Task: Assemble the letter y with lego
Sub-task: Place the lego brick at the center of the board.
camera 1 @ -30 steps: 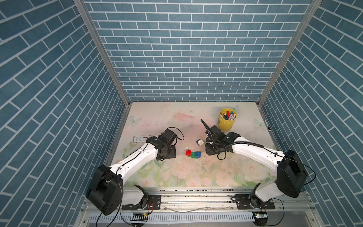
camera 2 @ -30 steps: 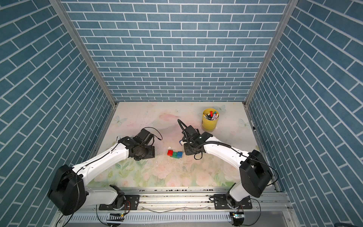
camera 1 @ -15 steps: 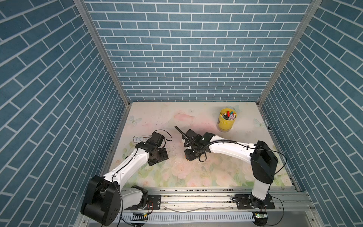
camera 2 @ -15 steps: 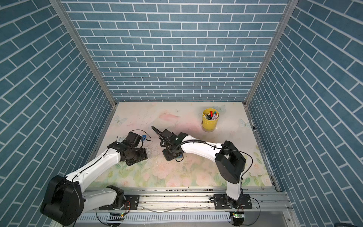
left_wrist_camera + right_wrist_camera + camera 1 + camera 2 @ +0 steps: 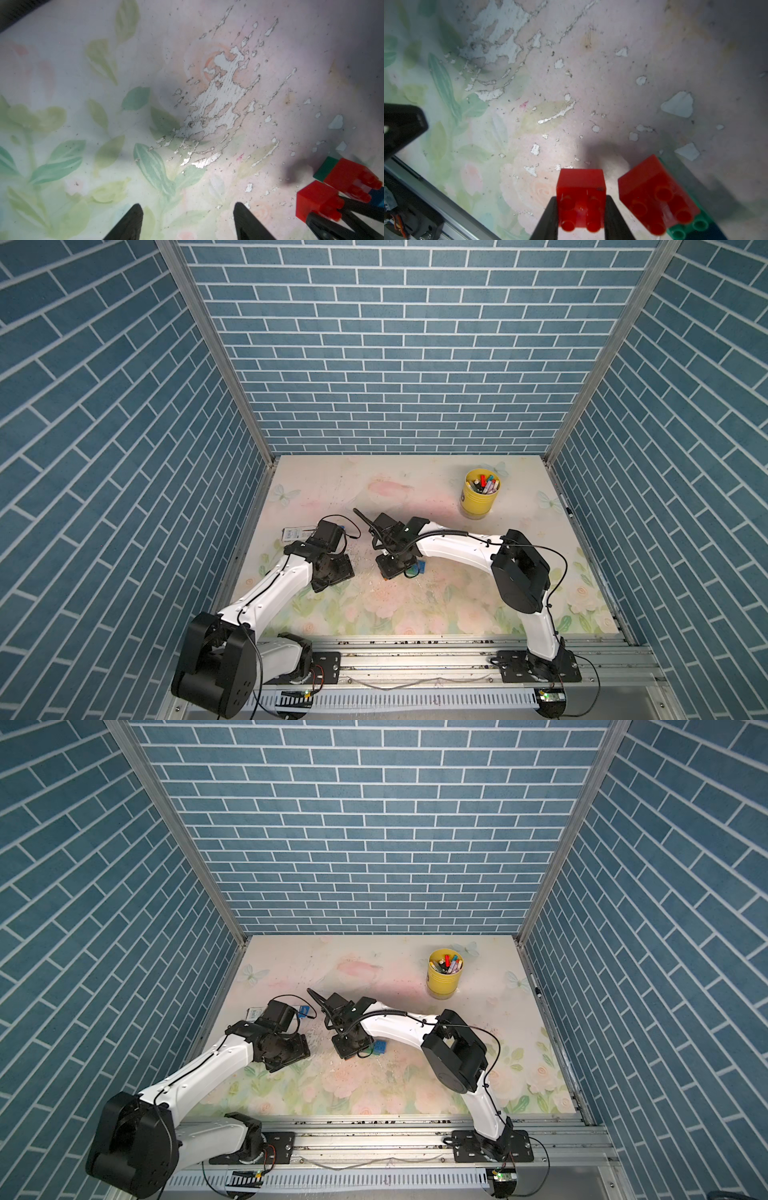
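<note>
Worn floral tabletop [image 5: 332,477]: both top views hide what the right wrist view shows, the right gripper [image 5: 581,200] clamping a red brick [image 5: 581,186] just beside the red-green-blue stack [image 5: 658,197] mid-table; the left gripper [image 5: 187,207] gapes empty.

**Q:** How is the left arm [image 5: 270,593] posed?

**A:** It rises from the near left and reaches forward with the wrist bent down. The left gripper [image 5: 188,205] points downward. Its jaws are parted and nothing lies between them.

**Q:** And the right arm [image 5: 457,549]?

**A:** The elbow is raised at the right. The forearm stretches leftward to the centre and the wrist is turned down. The right gripper [image 5: 581,199] is clamped on a red brick [image 5: 581,182], one finger on each side wall.

**Q:** Do the grippers meet?

**A:** No. In both top views they stand near each other but apart.
</note>
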Robot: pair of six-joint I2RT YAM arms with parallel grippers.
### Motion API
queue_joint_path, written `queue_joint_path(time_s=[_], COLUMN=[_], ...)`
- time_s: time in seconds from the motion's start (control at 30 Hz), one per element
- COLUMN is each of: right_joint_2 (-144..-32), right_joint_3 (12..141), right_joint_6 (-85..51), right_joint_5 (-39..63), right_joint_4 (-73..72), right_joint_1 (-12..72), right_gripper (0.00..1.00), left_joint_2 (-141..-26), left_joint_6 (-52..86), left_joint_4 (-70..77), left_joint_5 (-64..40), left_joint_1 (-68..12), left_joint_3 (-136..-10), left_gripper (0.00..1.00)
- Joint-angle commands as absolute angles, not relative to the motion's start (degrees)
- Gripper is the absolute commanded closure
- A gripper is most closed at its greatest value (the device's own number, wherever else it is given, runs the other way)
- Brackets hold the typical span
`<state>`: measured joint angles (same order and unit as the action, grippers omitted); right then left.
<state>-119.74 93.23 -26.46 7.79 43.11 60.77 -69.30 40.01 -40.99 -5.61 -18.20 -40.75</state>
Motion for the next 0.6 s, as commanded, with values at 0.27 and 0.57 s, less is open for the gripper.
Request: queue_joint_path(time_s=[0.27,0.57], right_joint_2=[-123.16,-116.81], right_joint_3=[96.96,95.17], right_joint_6=[-24.04,-22.32], right_joint_5=[8.00,7.73], right_joint_4=[47.45,47.06], right_joint_1=[61.17,61.08], right_gripper=[0.58,0.52], left_joint_2=[-69.80,-71.11], left_joint_6=[38.83,38.54], left_joint_4=[-41.12,-39.48], left_joint_5=[-5.01,-7.10], left_joint_1=[-17.16,-17.19], left_joint_3=[-38.88,-39.27], left_gripper=[0.28,0.28])
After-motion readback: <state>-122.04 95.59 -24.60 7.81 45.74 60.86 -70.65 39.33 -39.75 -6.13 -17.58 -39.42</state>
